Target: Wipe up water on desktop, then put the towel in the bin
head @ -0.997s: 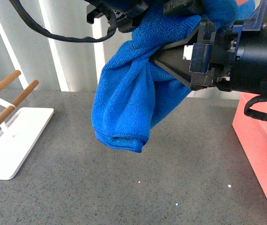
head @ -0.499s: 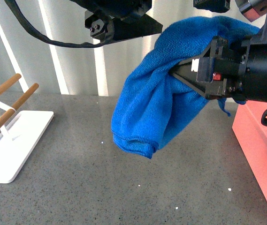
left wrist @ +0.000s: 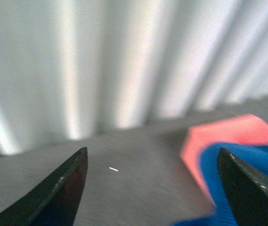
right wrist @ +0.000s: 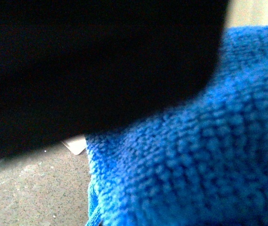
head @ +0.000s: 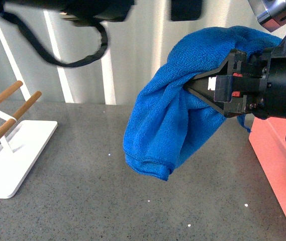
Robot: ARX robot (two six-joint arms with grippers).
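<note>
**While the towel hangs in the air, the bin is the next stop**

As the front view shows it, the right gripper [head: 190,88] is clamped on the large royal-blue microfibre towel [head: 158,125], whose bunched folds hang clear above the dark grey speckled stone-like desktop [head: 82,201]. The salmon-pink rectangular plastic bin [head: 278,165] stands at the right edge, just beside the arm. A white flat rack with two wooden rods [head: 12,155] sits well apart on the left. No puddle can be made out, only a few bright specks.

From the left wrist, the left gripper [left wrist: 157,193] has its fingers wide apart and holds nothing. Beyond it lie the desktop [left wrist: 124,155], a corner of the bin [left wrist: 218,136] and a fold of the towel [left wrist: 247,157]. This picture is blurred.

From the right wrist, ribbed towel [right wrist: 195,155] fills most of the frame above a patch of desktop [right wrist: 30,197]. A dark, unreadable mass covers the rest.

Wiping looks finished, and the step in hand seems to be the carry. The next move would call for bringing the cloth over the bin's opening, high enough that the hanging hem clears the wall, before letting go.
</note>
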